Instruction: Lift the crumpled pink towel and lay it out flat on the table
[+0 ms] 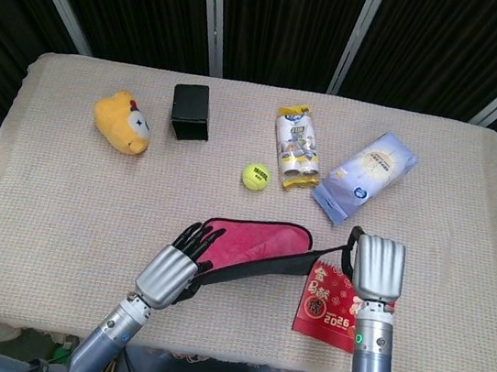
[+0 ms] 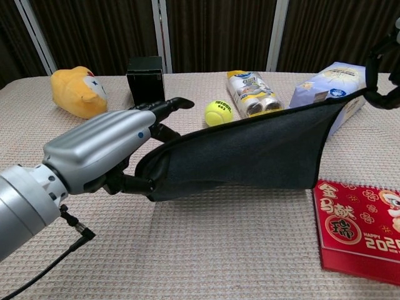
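The towel (image 1: 254, 247) is pink on top and dark on its underside (image 2: 250, 156), and it hangs stretched between my two hands above the near part of the table. My left hand (image 1: 172, 271) grips its left end, seen large in the chest view (image 2: 106, 156). My right hand (image 1: 376, 269) holds the right corner; only its dark fingers (image 2: 384, 69) show at the chest view's right edge. The towel hangs down from its held edge, sagging a little in the middle.
A red calendar booklet (image 1: 335, 307) lies under the towel's right end. Behind stand a tennis ball (image 1: 254, 176), a packet of rolls (image 1: 297, 147), a blue-white bag (image 1: 365, 177), a black box (image 1: 190, 111) and a yellow plush toy (image 1: 122, 122).
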